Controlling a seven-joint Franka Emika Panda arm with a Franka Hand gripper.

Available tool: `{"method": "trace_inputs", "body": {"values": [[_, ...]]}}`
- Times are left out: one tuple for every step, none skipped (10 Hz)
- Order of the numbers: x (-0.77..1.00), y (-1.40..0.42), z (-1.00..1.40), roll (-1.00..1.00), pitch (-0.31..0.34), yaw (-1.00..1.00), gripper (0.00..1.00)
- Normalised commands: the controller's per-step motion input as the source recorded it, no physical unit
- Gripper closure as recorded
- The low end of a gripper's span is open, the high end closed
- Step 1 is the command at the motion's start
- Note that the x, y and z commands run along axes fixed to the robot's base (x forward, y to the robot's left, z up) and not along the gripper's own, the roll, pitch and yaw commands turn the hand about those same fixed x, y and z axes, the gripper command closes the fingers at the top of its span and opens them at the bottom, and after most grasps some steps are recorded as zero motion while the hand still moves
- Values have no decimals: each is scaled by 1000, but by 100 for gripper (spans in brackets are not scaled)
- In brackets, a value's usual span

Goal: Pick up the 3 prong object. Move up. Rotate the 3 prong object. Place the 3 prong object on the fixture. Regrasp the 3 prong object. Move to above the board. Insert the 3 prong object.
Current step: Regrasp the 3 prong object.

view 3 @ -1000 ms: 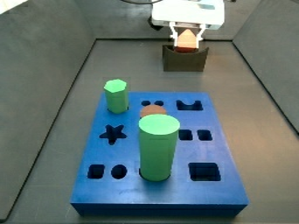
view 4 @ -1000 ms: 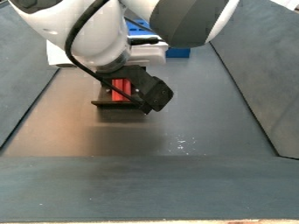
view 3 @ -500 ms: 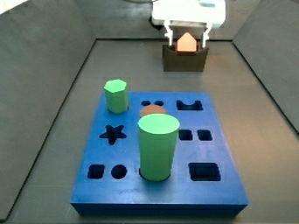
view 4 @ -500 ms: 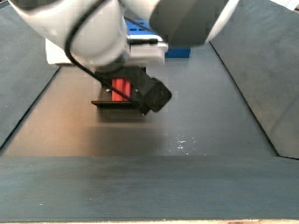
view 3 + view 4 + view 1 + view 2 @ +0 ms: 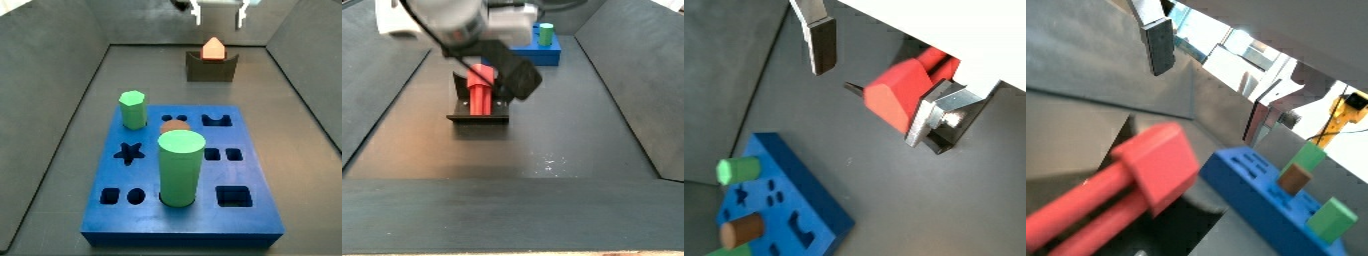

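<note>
The red-orange 3 prong object [image 5: 211,47] lies in the notch of the dark fixture [image 5: 211,68] at the far end of the floor. It also shows in a side view [image 5: 481,85] on the fixture [image 5: 480,116]. My gripper [image 5: 218,8] is open and empty, raised above the piece, apart from it. In both wrist views the fingers [image 5: 818,42] [image 5: 1158,45] stand wide apart with the red piece [image 5: 898,90] [image 5: 1153,172] beyond them. The blue board [image 5: 183,175] lies nearer the front.
On the board stand a green hexagonal peg [image 5: 132,108], a big green cylinder [image 5: 181,168] and a brown peg [image 5: 174,125]. Grey walls slope up on both sides of the floor [image 5: 543,160].
My gripper has let go of the 3 prong object and risen straight up. The piece stays on the fixture.
</note>
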Motion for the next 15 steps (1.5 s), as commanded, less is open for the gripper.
{"method": "trace_inputs", "body": {"values": [[-29, 4, 489, 46, 77, -17, 0], [-27, 5, 308, 46, 78, -23, 0], [-106, -736, 749, 1000, 48, 10, 0], [-96, -701, 607, 1000, 44, 10, 0], [-105, -576, 472, 1000, 34, 9, 0], [-117, -423, 278, 1000, 25, 9, 0], [-97, -269, 108, 1000, 19, 8, 0], [-54, -82, 52, 1000, 18, 8, 0], [-32, -31, 35, 1000, 18, 9, 0], [-26, -35, 13, 1000, 15, 9, 0], [-35, -31, 14, 1000, 9, 9, 0], [-45, -27, 14, 1000, 3, 10, 0], [-49, -27, 12, 1000, 0, 10, 0], [-51, -24, 5, 1000, -11, 11, 0], [-48, -24, 5, 1000, -16, 12, 0]]}}
